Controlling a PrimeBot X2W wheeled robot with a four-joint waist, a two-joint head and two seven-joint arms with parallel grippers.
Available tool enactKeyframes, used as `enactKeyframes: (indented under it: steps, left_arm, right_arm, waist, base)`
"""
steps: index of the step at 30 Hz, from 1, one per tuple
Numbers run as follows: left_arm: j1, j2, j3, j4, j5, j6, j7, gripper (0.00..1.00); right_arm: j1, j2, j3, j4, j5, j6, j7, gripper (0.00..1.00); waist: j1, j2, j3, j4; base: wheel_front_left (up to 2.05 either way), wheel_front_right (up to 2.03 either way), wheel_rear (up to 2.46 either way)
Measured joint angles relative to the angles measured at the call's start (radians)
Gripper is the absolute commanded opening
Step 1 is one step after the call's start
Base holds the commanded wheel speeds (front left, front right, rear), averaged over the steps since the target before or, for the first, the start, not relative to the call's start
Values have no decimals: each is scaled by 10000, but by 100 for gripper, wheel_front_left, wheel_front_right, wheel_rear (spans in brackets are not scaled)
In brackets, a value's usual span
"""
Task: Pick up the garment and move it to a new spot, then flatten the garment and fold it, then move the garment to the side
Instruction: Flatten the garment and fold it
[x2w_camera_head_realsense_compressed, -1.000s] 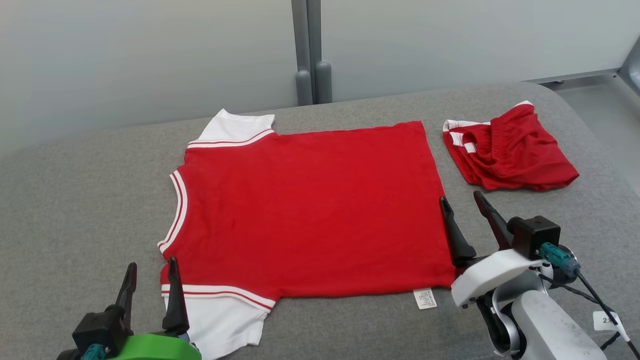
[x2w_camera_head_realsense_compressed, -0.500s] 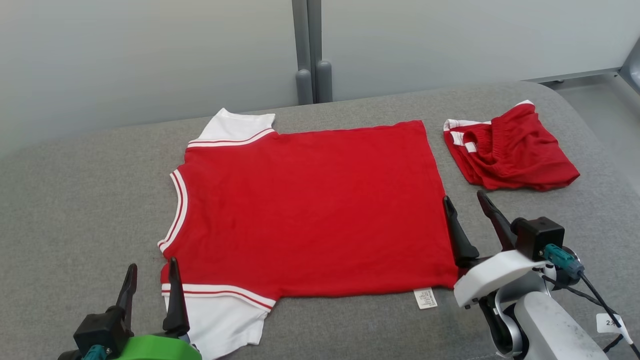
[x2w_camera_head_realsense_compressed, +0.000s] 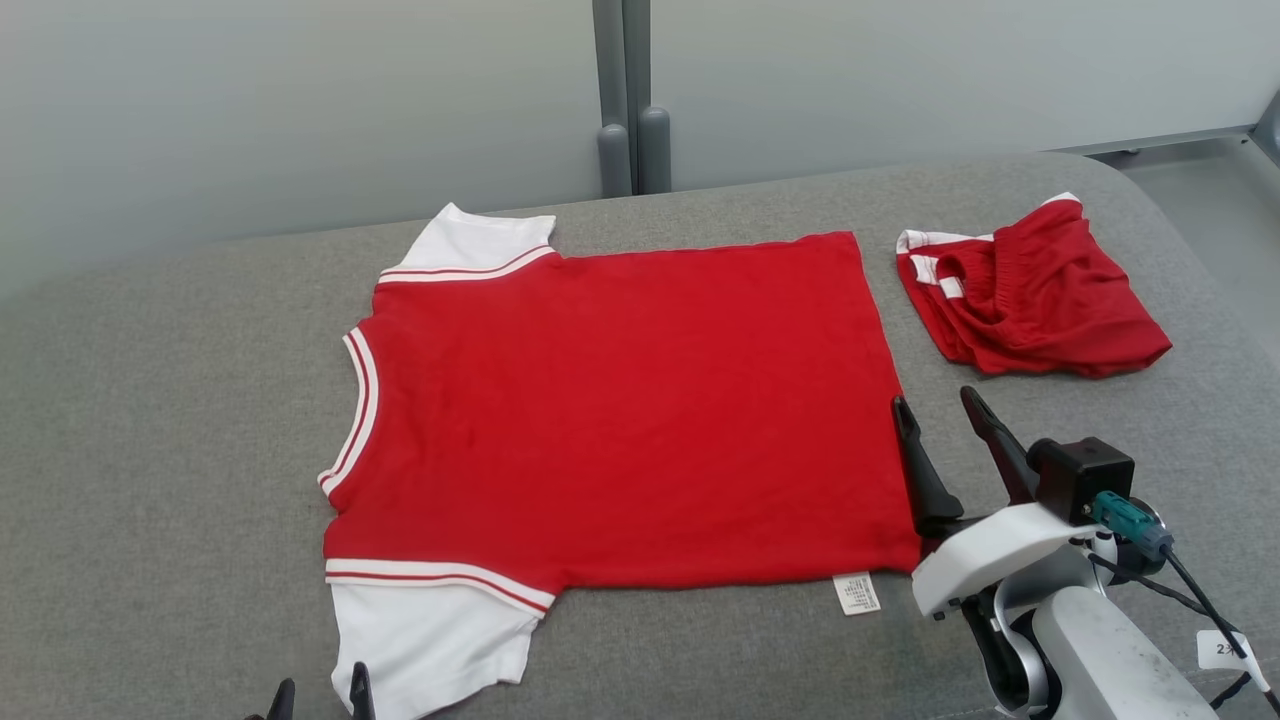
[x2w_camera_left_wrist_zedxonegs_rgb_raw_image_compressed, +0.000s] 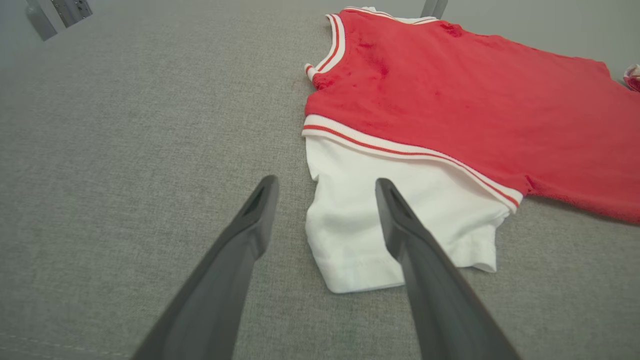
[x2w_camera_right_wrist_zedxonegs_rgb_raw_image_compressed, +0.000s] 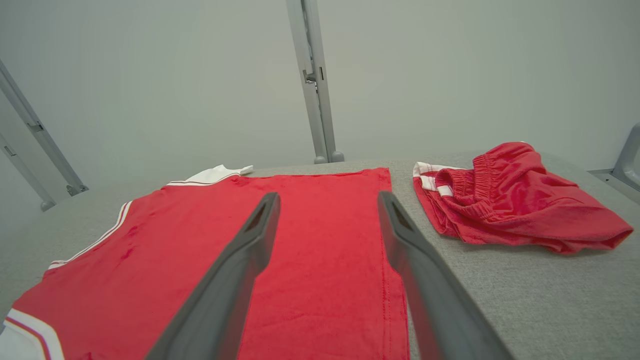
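Your right hand (x2w_camera_head_realsense_compressed: 936, 402) is held out ahead of its pale forearm (x2w_camera_head_realsense_compressed: 1100, 650), jaws spread wide with nothing between them, tips pointing forward and slightly up. Your left hand (x2w_camera_head_realsense_compressed: 320, 697) sits low, jaws just as wide apart and empty, with its tips poking up.

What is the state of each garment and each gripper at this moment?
Red shirt: spread flat on the grey surface, not folded.
Red shorts: bunched up, lying apart from the shirt.
Left gripper: open, empty, over the white sleeve.
Right gripper: open, empty, beside the shirt.
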Motion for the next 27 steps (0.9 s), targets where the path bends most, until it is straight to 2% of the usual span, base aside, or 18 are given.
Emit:
enactKeyframes:
  steps: [16, 17, 19, 27]
  left_arm:
    - [-74, -6, -196, 1313, -493, -180, 435, 100]
    - [-133, -8, -236, 1356, -493, -190, 433, 95]
    - [-214, -10, -263, 1411, -493, -192, 431, 94]
    - [-673, -15, -324, 1693, -550, -280, 332, 96]
  right_arm:
    - [-12, -90, 59, 69, -98, 52, 13, 100]
    - [-7, -111, 44, 161, -73, 52, 90, 100]
    - [15, -127, 12, 288, -35, 50, 186, 100]
    - [908, -198, -77, 1486, 495, 107, 700, 100]
  waist:
    - [0, 0, 368, -223]
    - [0, 0, 402, -237]
    - [0, 0, 435, -249]
    - [0, 0, 631, -283]
  base:
    - [0, 0, 0]
    - [0, 0, 0]
    - [0, 0, 0]
    - [0, 0, 0]
